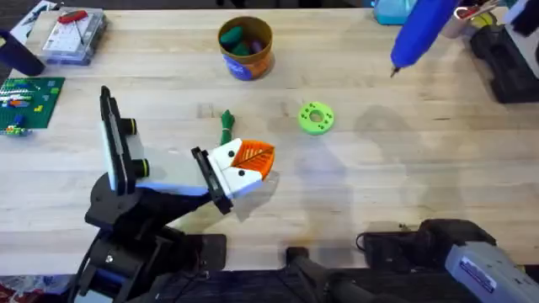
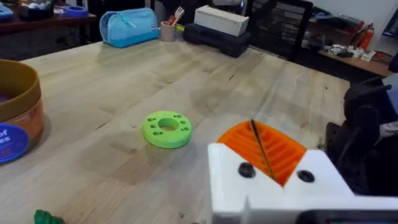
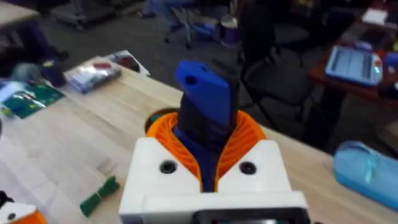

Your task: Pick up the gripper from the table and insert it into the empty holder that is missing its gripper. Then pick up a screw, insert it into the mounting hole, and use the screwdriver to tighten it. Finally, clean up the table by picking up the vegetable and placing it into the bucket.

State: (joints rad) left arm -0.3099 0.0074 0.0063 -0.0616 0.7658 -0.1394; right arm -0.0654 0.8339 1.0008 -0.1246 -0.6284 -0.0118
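Observation:
My right gripper [image 3: 208, 134] is shut on the blue screwdriver [image 3: 205, 93], whose body stands up between the orange pads. From overhead the screwdriver [image 1: 421, 29] hangs high over the far right of the table, thin tip pointing down. My left gripper [image 1: 257, 157] is shut, low over the table's middle, with nothing I can make out between its orange pads [image 2: 280, 152]. The slender green vegetable [image 1: 226, 126] lies just beyond it on the wood. The orange bucket [image 1: 246, 50] with a blue label stands farther back, coloured pieces inside. The orange gripper finger, its white holder and the screws are in view on my left gripper.
A light-green round disc [image 1: 316, 118] with holes lies right of the vegetable. A clear box [image 1: 76, 34] holding a red-handled tool and a green board [image 1: 29, 101] sit at the far left. A blue pouch [image 2: 129, 26] and black equipment [image 1: 505, 63] occupy the far right.

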